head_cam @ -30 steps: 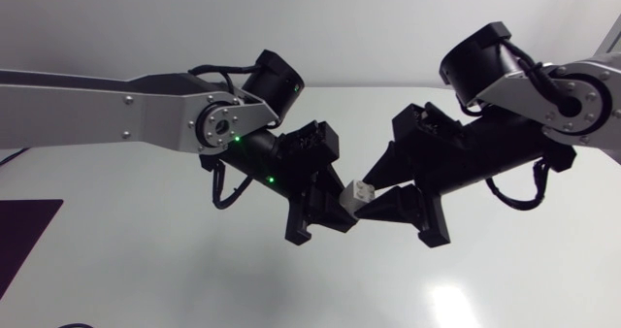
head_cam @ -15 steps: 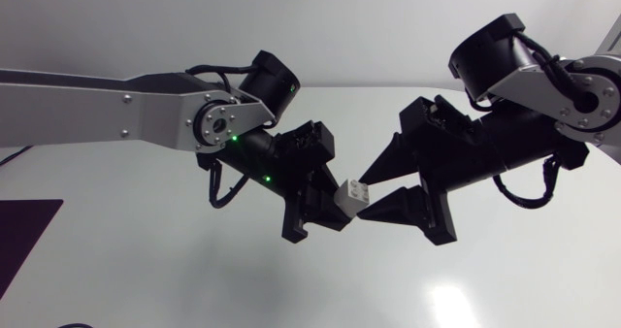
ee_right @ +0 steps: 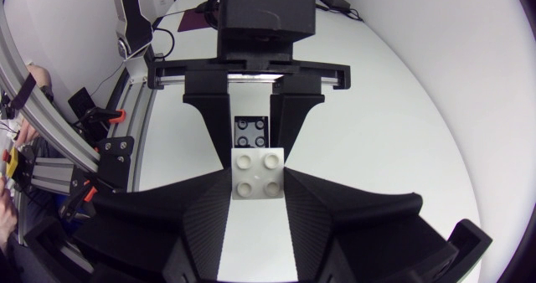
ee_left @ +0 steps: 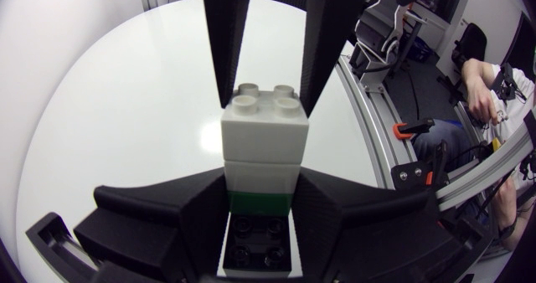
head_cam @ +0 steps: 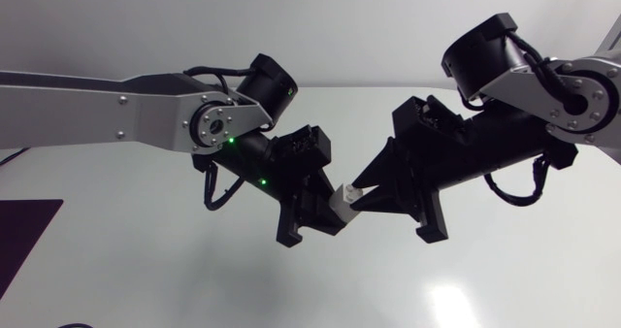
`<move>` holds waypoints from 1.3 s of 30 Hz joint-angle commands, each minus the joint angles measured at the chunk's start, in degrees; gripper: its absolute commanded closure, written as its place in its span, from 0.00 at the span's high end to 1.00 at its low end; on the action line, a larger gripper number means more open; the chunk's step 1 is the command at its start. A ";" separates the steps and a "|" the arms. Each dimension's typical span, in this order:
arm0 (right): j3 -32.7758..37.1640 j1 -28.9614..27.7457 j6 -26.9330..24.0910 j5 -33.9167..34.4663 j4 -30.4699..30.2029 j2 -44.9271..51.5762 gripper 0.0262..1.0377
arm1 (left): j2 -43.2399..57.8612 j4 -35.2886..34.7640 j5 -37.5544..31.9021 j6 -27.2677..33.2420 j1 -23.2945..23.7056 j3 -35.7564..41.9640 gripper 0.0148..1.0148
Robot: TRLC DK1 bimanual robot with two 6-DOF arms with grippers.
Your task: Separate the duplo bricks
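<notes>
A short stack of duplo bricks [head_cam: 343, 203] hangs above the table between my two grippers. In the left wrist view it reads as a white studded brick [ee_left: 264, 128], a second white brick [ee_left: 260, 176], a thin green layer [ee_left: 258, 202] and a black brick [ee_left: 258, 243]. My left gripper [head_cam: 328, 210] is shut on the stack's lower end, its fingers [ee_left: 197, 212] pressing both sides. My right gripper [head_cam: 357, 197] comes from the opposite side and is shut on the top white brick [ee_right: 258, 176], whose studs face its camera. Beyond it, the black brick [ee_right: 251, 132] sits between the left fingers [ee_right: 208, 115].
The white table [head_cam: 146, 270] lies below both arms, with a dark purple mat [head_cam: 24, 226] at its left edge. Both arms meet over the table's middle, well above the surface.
Half a second ago my right gripper stood wider around the brick's end; now its fingers have come together on the top white brick. The left gripper kept its hold and shifted only slightly.
</notes>
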 commanded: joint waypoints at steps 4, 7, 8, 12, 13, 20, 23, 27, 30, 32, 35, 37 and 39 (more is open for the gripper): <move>-0.86 0.63 2.33 -2.44 0.06 2.29 0.11 | -1.72 0.35 0.89 1.69 -0.11 -1.51 0.35; 1.08 -1.22 2.60 -6.31 -1.70 3.87 0.11 | -1.89 0.35 0.89 2.48 -0.46 -2.21 0.35; 1.87 -1.92 2.60 -7.63 -2.49 4.49 0.11 | -1.89 0.35 0.89 2.75 -0.46 -2.48 0.35; 4.24 -4.30 2.86 -11.85 -4.60 5.54 0.11 | -2.33 0.35 0.89 3.36 -0.46 -3.27 0.35; 4.59 -4.65 3.04 -12.46 -4.95 5.63 0.11 | -2.33 0.35 0.89 3.54 -0.46 -3.44 0.35; 4.33 -6.14 2.86 -12.99 -4.95 5.01 0.10 | -2.60 0.35 0.89 3.89 0.51 -3.88 0.35; 3.36 -5.70 3.04 -11.85 -4.07 3.87 0.10 | -2.60 0.35 0.89 3.89 0.69 -3.79 0.35; 3.19 -7.28 2.86 -10.44 -2.93 2.73 0.10 | -2.60 0.35 0.89 3.98 1.13 -3.71 0.35; 2.04 -8.16 2.16 -9.12 -2.58 1.76 0.10 | -2.51 0.35 0.89 4.15 1.74 -3.71 0.35; 0.64 -8.34 1.37 -7.89 -2.14 1.41 0.10 | -2.33 0.35 0.89 4.24 2.00 -3.71 0.35; -1.21 -9.04 0.22 -7.63 -1.78 1.41 0.10 | -2.07 0.35 0.89 4.24 2.09 -3.71 0.35; -2.44 -9.48 -0.30 -7.28 -1.26 1.50 0.10 | -1.98 0.35 0.89 4.33 2.27 -3.79 0.35; -3.32 -9.92 -0.83 -6.49 -0.82 1.59 0.10 | -1.98 0.35 0.89 4.33 2.44 -3.88 0.35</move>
